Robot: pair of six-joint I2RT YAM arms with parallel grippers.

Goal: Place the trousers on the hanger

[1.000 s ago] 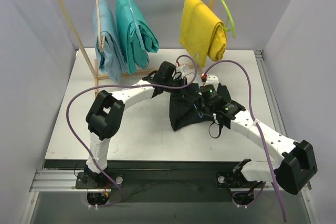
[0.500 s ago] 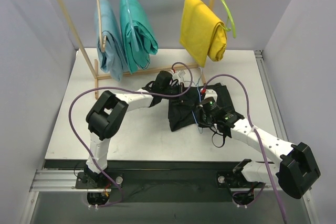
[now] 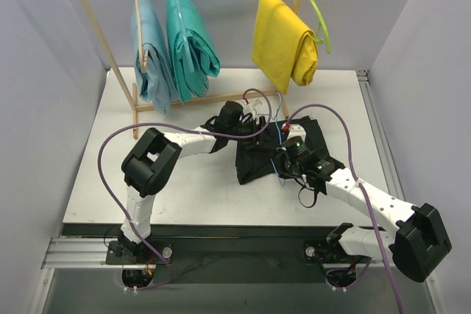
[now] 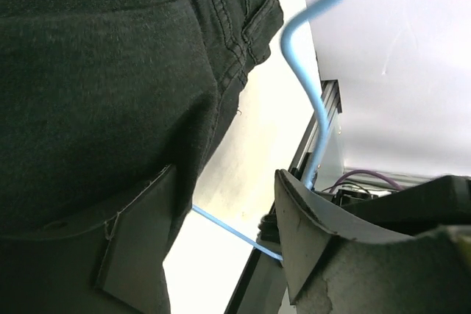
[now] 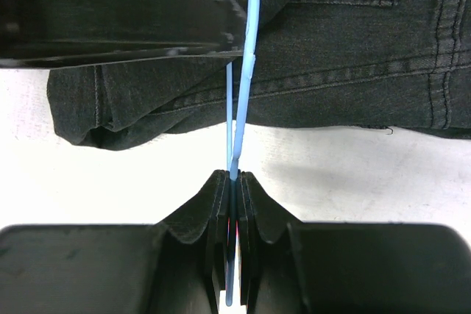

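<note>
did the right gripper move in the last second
Yes. The right gripper, shut on the hanger, has pulled back from the rack's wooden base rail toward the table's near edge.

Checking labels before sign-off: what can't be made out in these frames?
- Hanger outline: top view, left arm, right arm and trousers cover most; wrist views crop it.
- Left gripper fingertips: top view, hidden under its own wrist.
- Whether the trousers are threaded through the hanger: unclear in every view.
</note>
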